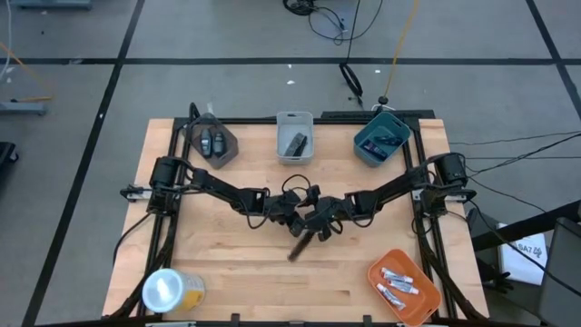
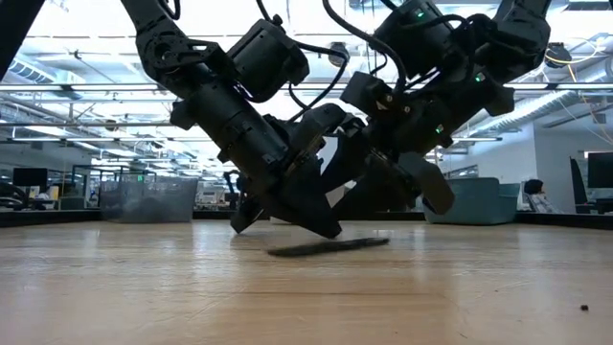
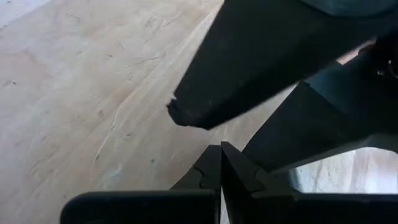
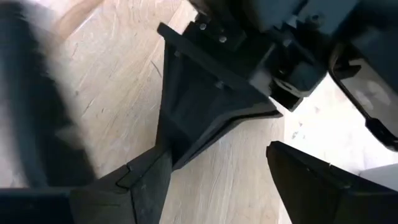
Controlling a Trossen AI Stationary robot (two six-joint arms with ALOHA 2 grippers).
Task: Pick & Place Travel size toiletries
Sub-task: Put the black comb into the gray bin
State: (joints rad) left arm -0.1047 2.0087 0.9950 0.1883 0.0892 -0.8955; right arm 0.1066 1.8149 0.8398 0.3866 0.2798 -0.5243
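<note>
You have a black stick lying flat on the table at centre. Left gripper closed, empty; right gripper part open, empty, both just above it.

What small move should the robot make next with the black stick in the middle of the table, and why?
Probably the right gripper should come down over the black stick and close on it. The stick lies flat on the wooden table, held by nothing. The right gripper is open just above it, while the left gripper is shut, its tip on the table beside the stick's end.
</note>
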